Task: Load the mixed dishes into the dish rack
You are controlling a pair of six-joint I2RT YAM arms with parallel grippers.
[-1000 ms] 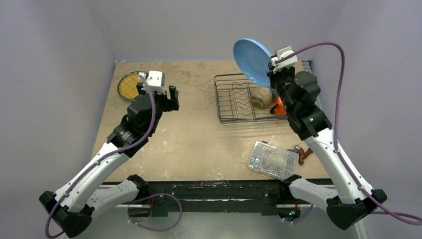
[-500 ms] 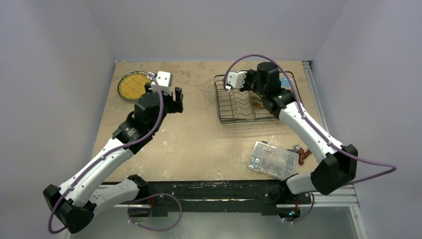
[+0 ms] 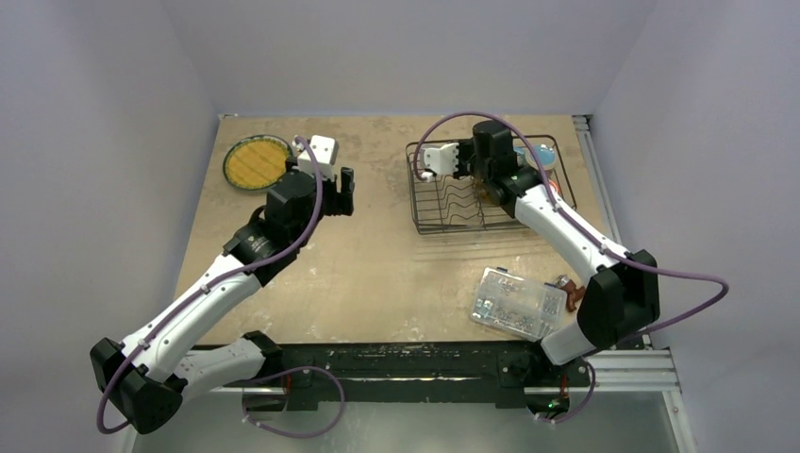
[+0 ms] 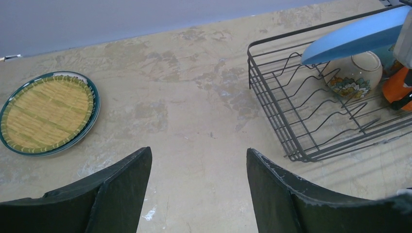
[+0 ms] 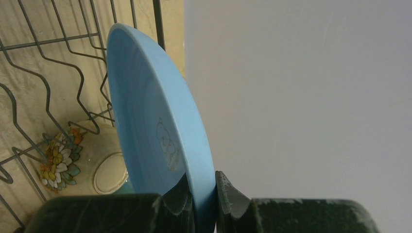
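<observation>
The black wire dish rack (image 3: 451, 209) stands at the far right of the table. My right gripper (image 3: 475, 141) is over its far side, shut on the rim of the blue plate (image 5: 150, 111), which is tilted on edge over the dividers (image 5: 48, 73). The plate also shows in the left wrist view (image 4: 357, 35). A white flower-patterned bowl (image 4: 357, 75) and the orange cup (image 4: 397, 87) are in the rack. The yellow dark-rimmed plate (image 3: 256, 162) lies flat at the far left. My left gripper (image 3: 344, 184) is open and empty above the bare table, between that plate and the rack. The mug and the white plate are not visible.
A clear plastic box of small parts (image 3: 517, 302) lies near the front right, with a small reddish-brown object (image 3: 573, 288) beside it. The right arm's forearm crosses above the rack's right side. The table's far edge meets the wall.
My right arm has swung the blue plate down from high above the rack's far side to low over the rack. My left gripper has drifted right, still open.
</observation>
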